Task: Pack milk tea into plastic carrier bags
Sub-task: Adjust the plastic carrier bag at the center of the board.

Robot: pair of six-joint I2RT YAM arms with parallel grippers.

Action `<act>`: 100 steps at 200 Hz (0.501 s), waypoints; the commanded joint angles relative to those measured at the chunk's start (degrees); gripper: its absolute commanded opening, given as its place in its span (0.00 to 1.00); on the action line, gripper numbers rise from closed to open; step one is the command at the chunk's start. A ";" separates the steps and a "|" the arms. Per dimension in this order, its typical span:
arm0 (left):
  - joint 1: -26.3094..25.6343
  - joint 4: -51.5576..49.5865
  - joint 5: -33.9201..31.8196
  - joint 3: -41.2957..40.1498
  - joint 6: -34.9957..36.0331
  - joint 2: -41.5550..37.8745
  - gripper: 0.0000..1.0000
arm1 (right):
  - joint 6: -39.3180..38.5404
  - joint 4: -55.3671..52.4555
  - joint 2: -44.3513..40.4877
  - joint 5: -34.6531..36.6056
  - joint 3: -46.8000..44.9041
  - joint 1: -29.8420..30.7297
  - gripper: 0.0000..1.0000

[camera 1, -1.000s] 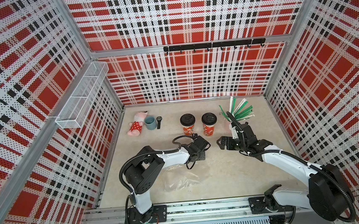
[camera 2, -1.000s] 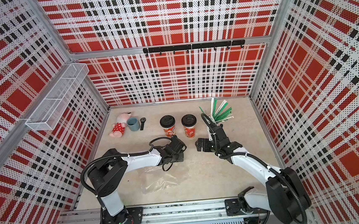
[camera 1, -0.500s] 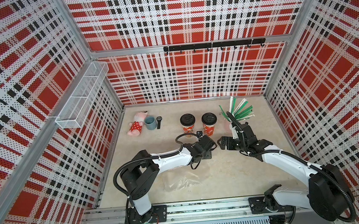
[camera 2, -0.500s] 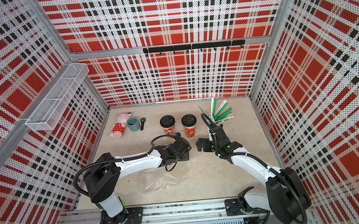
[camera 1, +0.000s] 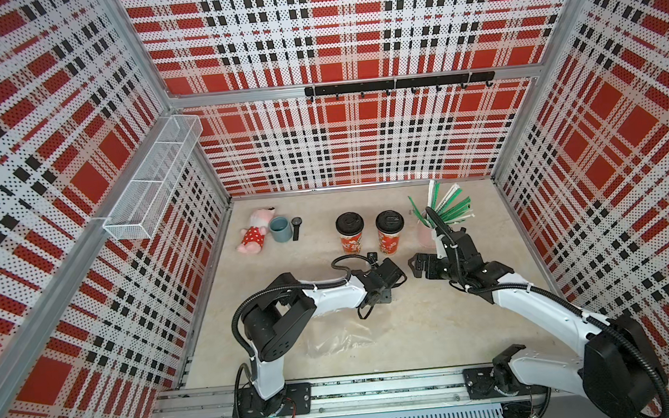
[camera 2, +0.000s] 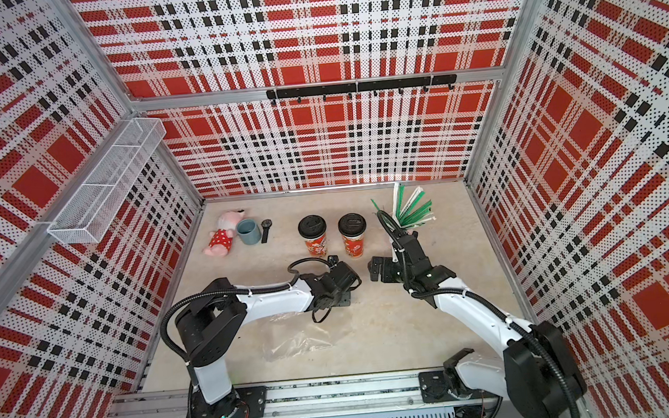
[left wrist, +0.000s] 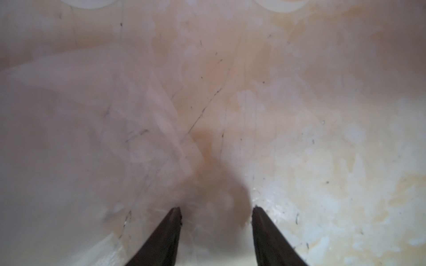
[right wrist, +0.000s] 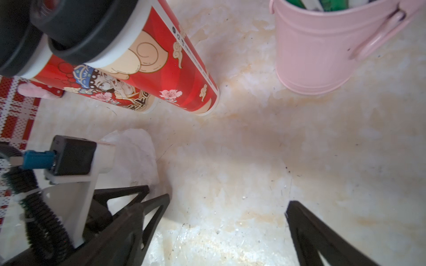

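Two grippers near the milk tea cups (camera 1: 388,236): we see left gripper (left wrist: 215,208) parted at clear carrier bag (left wrist: 92,115), right gripper (right wrist: 228,199) spread wide, empty.

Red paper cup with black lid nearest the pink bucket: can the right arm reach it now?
Probably yes. The right gripper stands open close to the red paper cup nearest the pink bucket, with only bare tabletop between them.

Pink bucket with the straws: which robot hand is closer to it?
The right. The right gripper sits just in front of the pink bucket; the left gripper is farther off, in front of the cups.
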 commanded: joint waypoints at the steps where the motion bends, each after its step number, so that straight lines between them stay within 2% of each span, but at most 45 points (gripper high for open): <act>1: -0.17 -0.37 -0.35 0.68 0.19 0.34 0.42 | 0.47 0.14 -0.56 0.09 -0.54 0.17 1.00; 17: -0.02 -0.18 0.09 0.41 0.56 0.34 0.31 | 0.82 0.50 -0.39 -0.20 -0.76 0.14 1.00; 58: 0.59 0.24 -0.43 -0.59 0.99 -3.19 0.11 | 1.14 1.70 -0.56 -2.05 -1.46 0.08 1.00; 100: 1.21 0.42 -0.88 -0.61 2.19 -10.99 0.04 | 1.86 6.57 0.66 -10.62 -2.50 0.32 1.00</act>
